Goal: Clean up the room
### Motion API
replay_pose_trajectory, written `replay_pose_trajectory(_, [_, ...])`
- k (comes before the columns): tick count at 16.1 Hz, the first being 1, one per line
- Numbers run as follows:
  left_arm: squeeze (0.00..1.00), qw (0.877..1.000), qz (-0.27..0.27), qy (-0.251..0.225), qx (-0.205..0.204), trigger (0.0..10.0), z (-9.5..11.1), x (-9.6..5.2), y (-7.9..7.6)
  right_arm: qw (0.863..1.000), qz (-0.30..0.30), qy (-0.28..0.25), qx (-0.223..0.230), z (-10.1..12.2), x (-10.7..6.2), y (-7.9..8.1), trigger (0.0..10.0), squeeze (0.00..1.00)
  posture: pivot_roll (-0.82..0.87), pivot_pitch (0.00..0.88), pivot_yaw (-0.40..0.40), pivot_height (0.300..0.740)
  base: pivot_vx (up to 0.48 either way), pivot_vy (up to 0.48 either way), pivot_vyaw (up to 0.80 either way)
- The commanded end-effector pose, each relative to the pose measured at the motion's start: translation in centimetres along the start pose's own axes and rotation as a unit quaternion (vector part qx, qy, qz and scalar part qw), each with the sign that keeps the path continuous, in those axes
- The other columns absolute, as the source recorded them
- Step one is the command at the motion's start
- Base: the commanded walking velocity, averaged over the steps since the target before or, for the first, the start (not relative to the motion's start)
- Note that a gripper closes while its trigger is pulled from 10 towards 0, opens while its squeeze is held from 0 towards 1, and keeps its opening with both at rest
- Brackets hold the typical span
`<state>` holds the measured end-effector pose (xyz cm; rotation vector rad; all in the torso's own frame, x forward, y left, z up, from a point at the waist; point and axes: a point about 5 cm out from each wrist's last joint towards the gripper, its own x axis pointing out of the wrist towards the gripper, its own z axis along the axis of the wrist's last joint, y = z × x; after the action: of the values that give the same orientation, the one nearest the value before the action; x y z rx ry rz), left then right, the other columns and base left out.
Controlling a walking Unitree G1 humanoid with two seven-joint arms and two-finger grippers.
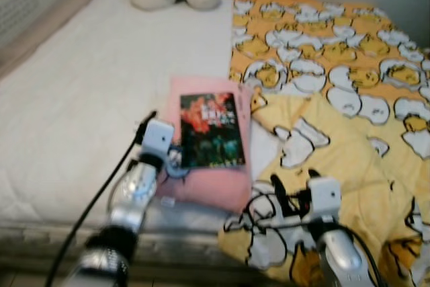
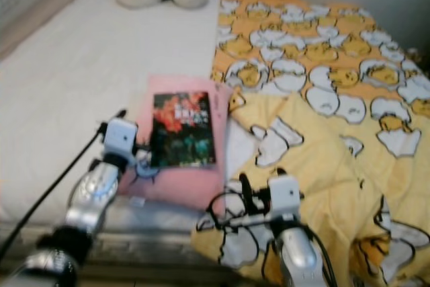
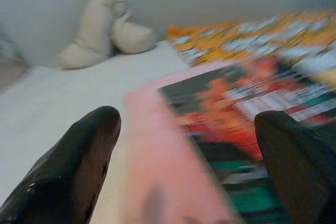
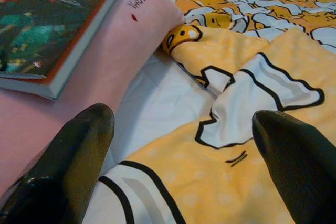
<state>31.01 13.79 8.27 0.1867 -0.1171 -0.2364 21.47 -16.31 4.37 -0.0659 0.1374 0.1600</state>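
Book [image 1: 211, 130] flat on pink pillow [image 1: 208, 186] near bed's front edge. Left gripper [image 3: 189, 150] spread wide, straddling book's near-left corner. Right gripper [image 4: 178, 145] also wide, over yellow blanket [image 1: 349, 186]. Risk: book sliding off soft pillow if pinched crooked. Right wrist view shows book's spine thickness; head views don't.
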Motion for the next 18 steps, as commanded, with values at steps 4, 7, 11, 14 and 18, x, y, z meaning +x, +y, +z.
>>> replay_pose_trajectory(4, [0.00, 0.998, -0.017, -0.002, -0.054, 10.0, 0.6, -0.7, -1.2, 1.000, 0.002, 0.004, -0.011, -0.2, -0.1, -0.3, 10.0, 0.00, -0.05, 0.000, 0.001, 0.740, 0.000, 0.000, 0.00])
replay_pose_trajectory(7, [0.00, 0.996, -0.046, 0.046, -0.065, 10.0, -0.3, -1.5, -2.3, 1.000, 0.012, 0.003, -0.014, -0.2, 0.1, -0.3, 10.0, 0.00, -0.04, 0.000, -0.013, 0.740, 0.000, 0.000, 0.00])
replay_pose_trajectory(11, [0.00, 0.990, -0.063, 0.087, -0.089, 10.0, -1.4, -2.2, -3.2, 1.000, 0.015, 0.003, -0.020, -0.1, 0.3, -0.6, 10.0, 0.00, -0.05, 0.000, -0.023, 0.740, 0.000, 0.000, 0.00])
replay_pose_trajectory(14, [0.00, 0.988, -0.041, 0.105, -0.102, 10.0, -2.0, -2.1, -2.6, 1.000, 0.016, 0.004, -0.022, -0.2, 0.5, -0.8, 10.0, 0.00, -0.05, 0.000, -0.023, 0.740, 0.000, 0.000, 0.00])
replay_pose_trajectory(18, [0.00, 0.985, -0.044, 0.131, -0.108, 10.0, -2.4, -2.0, -2.9, 1.000, 0.015, 0.007, -0.022, -0.4, 0.3, -0.7, 10.0, 0.00, -0.06, 0.000, -0.021, 0.740, 0.000, 0.000, 0.00])
